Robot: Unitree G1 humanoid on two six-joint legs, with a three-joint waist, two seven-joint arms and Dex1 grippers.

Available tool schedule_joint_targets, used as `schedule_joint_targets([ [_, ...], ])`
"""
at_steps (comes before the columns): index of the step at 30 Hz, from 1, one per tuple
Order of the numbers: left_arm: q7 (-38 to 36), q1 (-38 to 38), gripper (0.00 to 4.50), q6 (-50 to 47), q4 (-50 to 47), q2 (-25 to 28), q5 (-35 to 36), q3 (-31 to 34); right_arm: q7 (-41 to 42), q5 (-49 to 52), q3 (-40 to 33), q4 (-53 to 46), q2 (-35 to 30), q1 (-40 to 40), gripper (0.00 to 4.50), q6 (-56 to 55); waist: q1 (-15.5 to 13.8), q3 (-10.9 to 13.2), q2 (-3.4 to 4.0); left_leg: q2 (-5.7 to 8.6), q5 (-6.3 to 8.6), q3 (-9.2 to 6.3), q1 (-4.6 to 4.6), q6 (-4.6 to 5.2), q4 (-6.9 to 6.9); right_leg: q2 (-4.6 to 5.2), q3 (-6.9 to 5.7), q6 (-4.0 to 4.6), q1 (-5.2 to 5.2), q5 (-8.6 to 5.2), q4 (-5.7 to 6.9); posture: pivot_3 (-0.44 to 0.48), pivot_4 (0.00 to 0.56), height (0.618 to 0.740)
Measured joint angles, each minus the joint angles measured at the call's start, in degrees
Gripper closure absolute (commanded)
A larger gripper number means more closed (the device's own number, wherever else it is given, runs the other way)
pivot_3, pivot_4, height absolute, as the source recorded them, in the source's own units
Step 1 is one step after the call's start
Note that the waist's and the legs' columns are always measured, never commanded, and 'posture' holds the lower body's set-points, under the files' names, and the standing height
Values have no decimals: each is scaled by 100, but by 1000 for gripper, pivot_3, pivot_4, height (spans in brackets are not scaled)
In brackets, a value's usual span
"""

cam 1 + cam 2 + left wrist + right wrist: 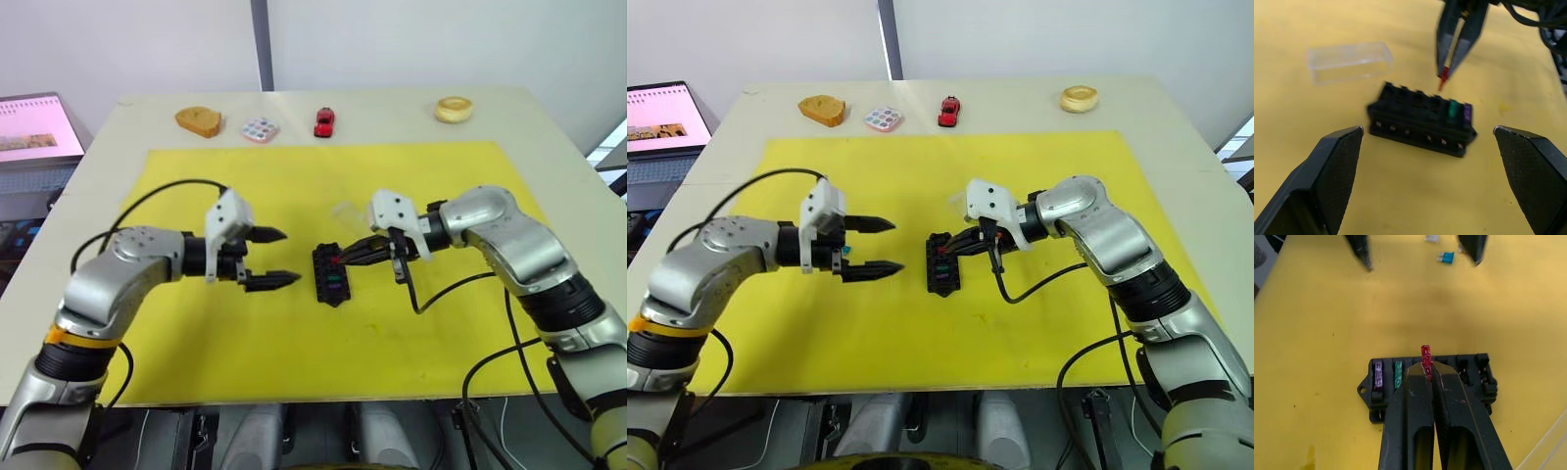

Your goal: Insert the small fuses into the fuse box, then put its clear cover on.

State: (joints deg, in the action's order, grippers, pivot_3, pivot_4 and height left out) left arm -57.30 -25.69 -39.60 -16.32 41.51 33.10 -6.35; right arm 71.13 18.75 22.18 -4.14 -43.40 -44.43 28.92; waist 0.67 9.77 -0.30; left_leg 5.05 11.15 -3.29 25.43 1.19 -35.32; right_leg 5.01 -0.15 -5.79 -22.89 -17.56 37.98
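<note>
1. Yellow matting [245, 362] covers a pale table [88, 186]. In the head views the fuse box [330, 275] lies mid-mat between the arms. The left gripper [274, 258] hangs just beside it, jaws wide apart and empty. The right gripper [345, 257] reaches over the box. A red toy car [324, 121] and a white tile with coloured dots [260, 129] sit along the far edge of the table.

2. Left wrist view: the clear cover [1349, 60] lies on the mat near the box, apart from it. Teal [1452, 109] and purple [1467, 113] fuses stand seated at one end. The red fuse [1443, 78] hangs from the right gripper's tips above the next slots.

3. Right wrist view: the jaws are pinched closed on the red fuse, which pokes up past the tips over the box's near row. A blue fuse [1447, 257] lies loose on the mat beyond.

4. Risks, as I judge them: the grip is thin (only the fuse's edge is pinched), so a tilted approach could twist it out, or the blades could miss the slot and shove the unbraced box.
</note>
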Motion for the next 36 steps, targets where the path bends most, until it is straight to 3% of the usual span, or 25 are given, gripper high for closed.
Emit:
schedule_joint_targets([
  [36, 176, 199, 20, -18, -187, -178, -149, -124, -34, -954, 161, -240, 213, 300, 4500, -59, -10, -1, 0, 1, -1, -2, -6, -2, -19, -2, -1, 0, 11, 0, 11, 0, 150, 740],
])
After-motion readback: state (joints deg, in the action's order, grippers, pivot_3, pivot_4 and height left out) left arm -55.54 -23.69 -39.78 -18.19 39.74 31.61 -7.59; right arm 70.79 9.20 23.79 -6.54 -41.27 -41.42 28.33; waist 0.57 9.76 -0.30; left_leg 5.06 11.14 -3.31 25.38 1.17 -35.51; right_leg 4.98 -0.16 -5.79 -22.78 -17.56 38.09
